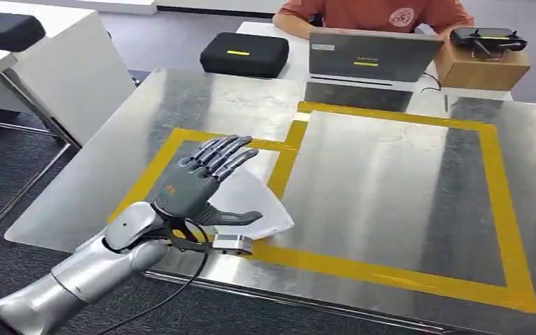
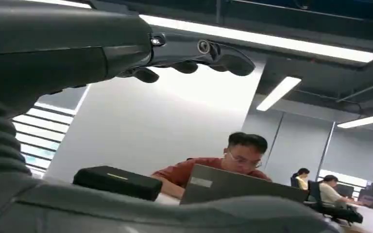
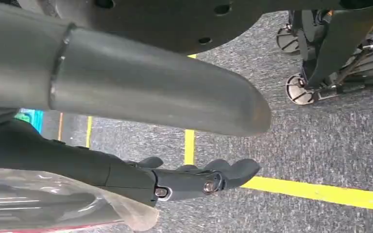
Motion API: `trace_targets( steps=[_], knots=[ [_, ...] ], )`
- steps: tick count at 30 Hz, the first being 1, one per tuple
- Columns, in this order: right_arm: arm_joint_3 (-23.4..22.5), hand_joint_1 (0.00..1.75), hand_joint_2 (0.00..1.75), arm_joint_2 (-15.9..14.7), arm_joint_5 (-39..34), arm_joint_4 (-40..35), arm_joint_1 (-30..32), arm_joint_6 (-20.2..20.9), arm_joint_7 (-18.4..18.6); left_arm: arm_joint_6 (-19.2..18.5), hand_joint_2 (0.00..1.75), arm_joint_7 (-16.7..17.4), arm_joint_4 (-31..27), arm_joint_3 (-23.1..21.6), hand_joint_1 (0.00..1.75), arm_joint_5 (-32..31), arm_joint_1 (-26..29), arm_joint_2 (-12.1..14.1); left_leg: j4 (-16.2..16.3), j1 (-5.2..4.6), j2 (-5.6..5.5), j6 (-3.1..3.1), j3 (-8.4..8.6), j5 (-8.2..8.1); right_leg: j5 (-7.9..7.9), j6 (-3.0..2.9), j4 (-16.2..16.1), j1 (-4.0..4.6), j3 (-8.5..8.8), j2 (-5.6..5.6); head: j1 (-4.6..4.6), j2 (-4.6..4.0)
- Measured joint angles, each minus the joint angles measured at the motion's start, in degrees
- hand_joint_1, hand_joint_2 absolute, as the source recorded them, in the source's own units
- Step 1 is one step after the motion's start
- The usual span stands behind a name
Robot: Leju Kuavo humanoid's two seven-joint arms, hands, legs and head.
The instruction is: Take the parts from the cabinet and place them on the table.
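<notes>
The left hand [image 1: 202, 183] hovers over the near left part of the metal table [image 1: 391, 181], palm down, its fingers [image 1: 227, 155] straight and spread with nothing between them; under it a white sheet-like piece [image 1: 255, 202] lies flat on the tabletop, partly inside the smaller square marked out with yellow tape [image 1: 391, 276], covering part of the square's right tape line. In the right wrist view the right hand [image 3: 184, 179] hangs above grey carpet [image 3: 320, 141] crossed by a yellow floor stripe [image 3: 320, 191]; its fingers [image 3: 233, 172] reach out nearly straight, and a crinkled clear bag [image 3: 53, 199] sits against its palm side, though whether the hand grips it I cannot tell. Beyond the table's far edge stand a black zip case [image 1: 244, 54], an open laptop [image 1: 370, 59] and a wooden box [image 1: 481, 68] with a black controller [image 1: 488, 38] on top; a person in an orange shirt [image 1: 377, 14] sits behind the laptop.
</notes>
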Motion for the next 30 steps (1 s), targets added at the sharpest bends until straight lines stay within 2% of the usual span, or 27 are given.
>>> trace_targets(
  steps=[8,18,23,27,29,30],
  knots=[
    [0.0,0.0,0.0,0.0,0.2,0.0,0.0,0.3,0.0,1.3,0.0,-0.1,-0.5,1.0,0.0,0.8,0.2,0.0,0.0,0.0,0.0,0.0,0.0,0.0,0.0,0.0,0.0,0.0,0.0,0.0,-0.02,0.0],
    [-0.3,0.0,0.0,0.0,0.7,0.0,0.0,0.5,0.0,1.2,0.0,-0.5,-1.0,1.5,0.0,1.9,0.2,-0.3,0.0,0.0,0.0,0.0,0.0,0.0,0.0,0.0,0.0,0.0,0.0,0.0,0.0,0.0],
    [-0.6,0.0,0.0,0.0,0.9,0.0,0.0,0.5,0.0,0.8,0.0,-0.9,-1.0,1.5,0.0,3.2,0.2,-0.7,0.3,-0.13,0.0,0.26,-0.04,-0.2,0.04,0.14,-0.1,-0.08,0.09,-0.01,-0.02,0.0],
    [-0.8,0.0,0.0,0.0,1.0,0.0,0.0,0.4,0.2,0.4,0.0,-1.2,-1.0,1.6,0.0,4.2,0.2,-0.8,0.8,-0.18,0.0,0.72,-0.11,-0.49,-0.01,0.43,-0.1,-0.13,0.24,-0.02,-0.02,0.0],
    [-0.9,0.0,0.0,0.0,1.0,0.0,0.0,0.3,0.2,0.3,0.0,-1.2,-1.0,1.8,0.0,4.3,0.2,-0.9,0.7,-0.26,0.0,0.92,-0.09,-0.51,0.09,0.81,-0.5,-0.2,0.45,-0.03,-0.02,0.0],
    [-0.9,0.0,0.0,0.0,1.0,0.0,-0.1,0.3,0.3,0.2,0.0,-1.2,-1.0,1.8,0.0,4.3,0.2,-0.9,-0.1,0.0,0.0,1.26,0.22,-0.2,0.05,1.12,-0.6,-0.01,0.66,-0.03,0.0,0.0]
  ],
)
